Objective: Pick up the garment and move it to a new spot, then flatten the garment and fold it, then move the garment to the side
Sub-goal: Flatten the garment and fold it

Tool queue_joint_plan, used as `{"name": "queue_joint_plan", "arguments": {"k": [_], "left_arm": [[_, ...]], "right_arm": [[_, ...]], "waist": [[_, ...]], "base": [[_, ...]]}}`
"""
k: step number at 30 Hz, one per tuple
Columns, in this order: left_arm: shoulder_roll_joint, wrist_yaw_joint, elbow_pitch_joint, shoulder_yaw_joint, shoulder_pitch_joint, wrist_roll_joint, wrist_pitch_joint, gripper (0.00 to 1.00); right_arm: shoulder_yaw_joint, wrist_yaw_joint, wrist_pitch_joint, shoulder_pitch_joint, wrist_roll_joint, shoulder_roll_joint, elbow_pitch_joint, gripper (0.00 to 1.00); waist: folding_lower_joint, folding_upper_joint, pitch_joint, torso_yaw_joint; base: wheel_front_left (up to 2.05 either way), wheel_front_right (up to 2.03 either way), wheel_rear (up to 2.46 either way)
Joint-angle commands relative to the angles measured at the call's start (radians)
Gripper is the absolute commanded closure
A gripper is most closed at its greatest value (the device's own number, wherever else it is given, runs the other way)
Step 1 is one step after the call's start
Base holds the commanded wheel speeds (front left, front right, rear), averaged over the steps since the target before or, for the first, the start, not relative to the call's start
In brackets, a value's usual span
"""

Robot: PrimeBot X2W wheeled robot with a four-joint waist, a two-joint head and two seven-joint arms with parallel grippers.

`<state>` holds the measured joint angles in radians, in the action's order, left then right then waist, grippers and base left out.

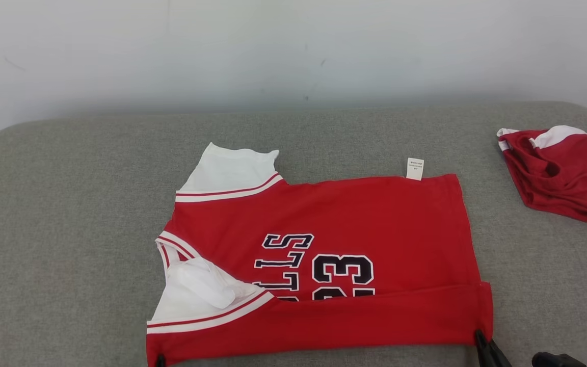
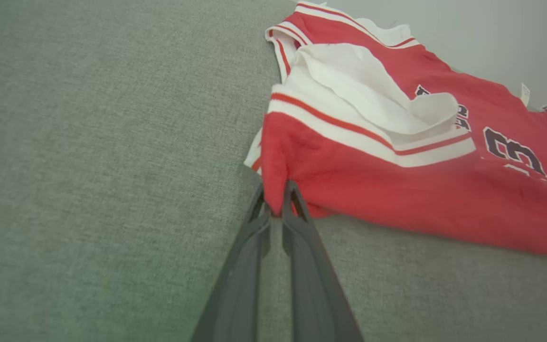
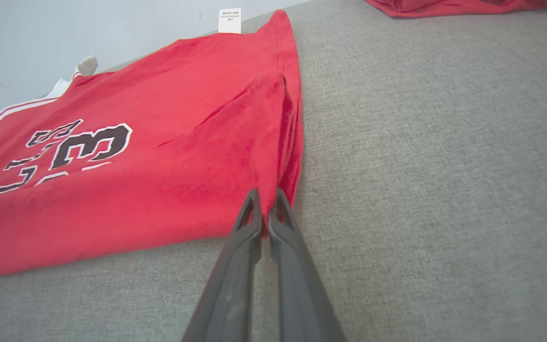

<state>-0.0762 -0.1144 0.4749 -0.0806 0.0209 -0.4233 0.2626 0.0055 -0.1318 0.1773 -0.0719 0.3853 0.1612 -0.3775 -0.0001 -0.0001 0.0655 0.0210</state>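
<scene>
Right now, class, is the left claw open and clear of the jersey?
No, the left claw is shut, pinching a red corner of the jersey between its fingers.

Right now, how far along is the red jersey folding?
Done: the jersey lies flattened on the grey cushion, its near edge turned over the lettering. In hand: the left gripper and right gripper are shut on that edge's two corners. Left: completing the fold and moving it to the side.

Left gripper (image 2: pixel 276 192), right gripper (image 3: pixel 267 197) — both pinched closed.
</scene>
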Motion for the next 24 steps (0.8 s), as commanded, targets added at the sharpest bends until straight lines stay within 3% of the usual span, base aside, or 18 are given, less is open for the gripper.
{"name": "queue_joint_plan", "arguments": {"k": [1,11,12,13,14,18,24], "left_arm": [[0.002,0.003,-0.009,0.003,0.015,0.007,0.003,1.0],[-0.003,0.008,0.001,0.006,0.011,0.0,0.003,1.0],[-0.004,0.007,0.002,0.004,0.01,0.001,0.003,1.0],[-0.008,0.009,-0.016,0.011,0.01,0.012,0.003,0.42],[-0.007,0.009,-0.022,0.014,0.014,0.015,0.003,0.0],[-0.002,0.019,-0.093,0.05,0.028,0.049,0.003,0.0],[0.007,0.042,-0.285,0.106,0.046,0.195,0.003,0.0]], "right_arm": [[-0.013,0.003,-0.012,-0.023,-0.002,-0.004,0.016,1.0],[-0.053,0.003,-0.054,-0.06,-0.041,-0.03,0.083,1.0],[-0.056,0.003,-0.05,-0.063,-0.052,-0.03,0.084,0.63],[-0.069,0.003,-0.036,-0.067,-0.063,-0.038,0.087,0.0],[-0.074,0.003,-0.026,-0.066,-0.067,-0.041,0.092,0.0],[-0.091,0.003,0.039,-0.045,-0.086,-0.053,0.128,0.0],[-0.063,0.003,0.084,-0.011,-0.099,-0.066,0.182,0.0]], "waist": [[0.0001,0.0001,0.005,0.003],[0.0001,0.0001,0.009,0.001],[0.0001,0.0001,0.008,0.001],[0.0001,0.0001,0.003,0.004],[0.0001,0.0001,0.002,0.005],[0.0001,0.0001,-0.001,0.01],[0.0001,0.0001,0.002,0.015]], "base": [[0.0,0.0,0.0],[0.0,0.0,0.0],[0.0,0.0,0.0],[0.0,0.0,0.0],[0.0,0.0,0.0],[0.0,0.0,0.0],[0.0,0.0,0.0]]}}
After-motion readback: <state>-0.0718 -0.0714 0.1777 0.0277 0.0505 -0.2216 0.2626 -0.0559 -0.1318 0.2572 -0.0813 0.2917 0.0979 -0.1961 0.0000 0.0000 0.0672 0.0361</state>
